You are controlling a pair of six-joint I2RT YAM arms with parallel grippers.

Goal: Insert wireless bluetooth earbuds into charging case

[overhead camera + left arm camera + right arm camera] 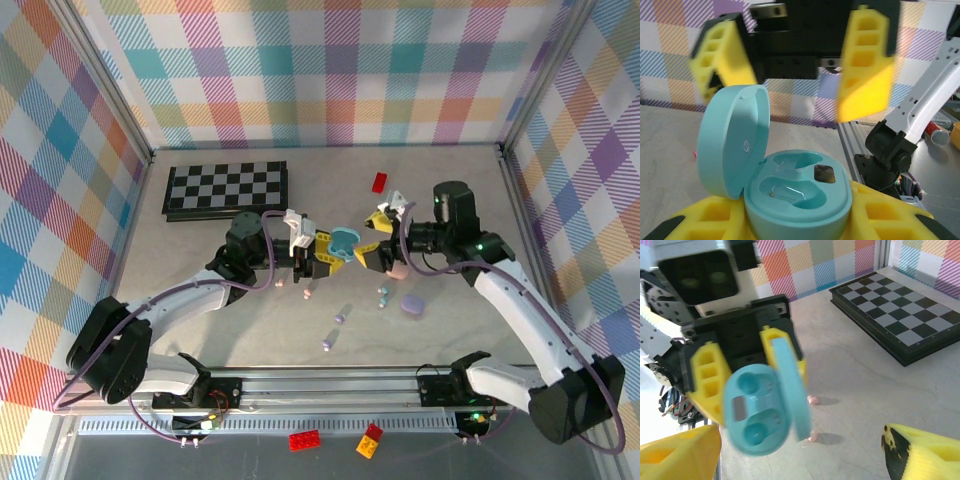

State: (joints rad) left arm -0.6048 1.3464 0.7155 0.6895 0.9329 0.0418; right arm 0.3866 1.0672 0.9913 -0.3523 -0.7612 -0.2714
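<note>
1. Left of the charging case [346, 241] and farther from the arm bases, well apart from it, we see a chessboard [226, 188] lying flat on the table [200, 250]. It plays no part in this job.
2. Just left of the case, the left gripper [325, 250] clamps the case body between its yellow fingers and holds it off the table. The lid [732, 140] stands hinged open, and both wells [790, 192] look empty to us in the wrist views.
3. On the base side of the case and slightly left, two pink earbuds [306, 297] lie loose on the table. Two purple earbuds [340, 318] lie right of the pink ones, closer to the bases.
4. Just right of the case, the right gripper [372, 240] faces the open wells. Its jaws are spread wide with nothing between them.
5. Right of the case on the base side, two blue earbuds rest on the table, with a closed lilac case [413, 306] near them, farther right.
6. We judge that the case is presented and no bud is loaded, so fetching the first bud is the step in hand.
7. The next move calls for the right gripper to go down to the table and pinch one small glossy bud without letting it slip. It must then bring the bud over the case with its stem turned to match a well, while the left gripper holds the case steady.
</note>
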